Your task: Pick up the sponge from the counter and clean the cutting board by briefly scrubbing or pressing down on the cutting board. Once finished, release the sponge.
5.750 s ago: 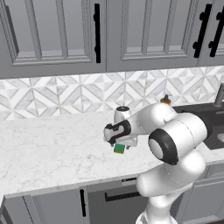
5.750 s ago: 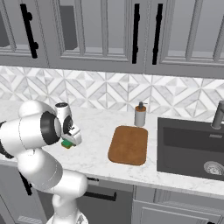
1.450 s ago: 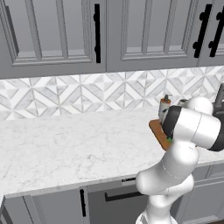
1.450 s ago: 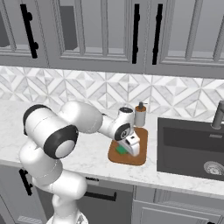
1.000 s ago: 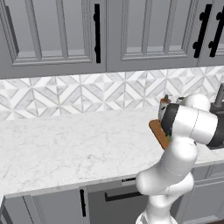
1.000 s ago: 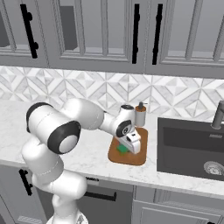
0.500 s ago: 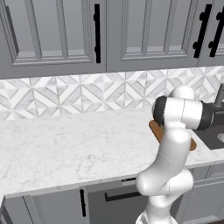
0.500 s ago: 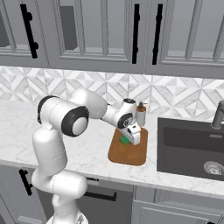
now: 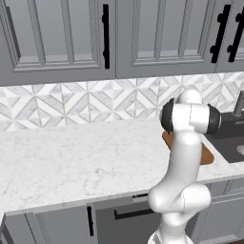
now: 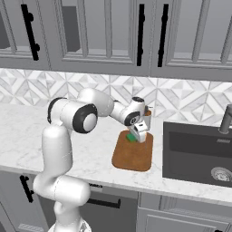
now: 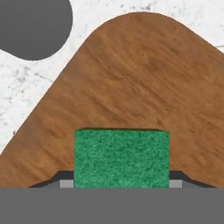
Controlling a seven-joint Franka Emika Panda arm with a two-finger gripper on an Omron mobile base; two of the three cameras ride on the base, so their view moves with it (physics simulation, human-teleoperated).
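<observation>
Hand clamped on the sponge, green face up, underside toward the cutting board, at its far end near the backsplash, left of the dark sink on the counter.

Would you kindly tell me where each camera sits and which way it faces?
Left base view: behind-left of the arm, looking over the counter; the arm hides most of the cutting board.
Right base view: behind-right, showing the arm, the gripper and the sponge.
Hand view: looks down past the sponge.
All share the cutting board.
</observation>
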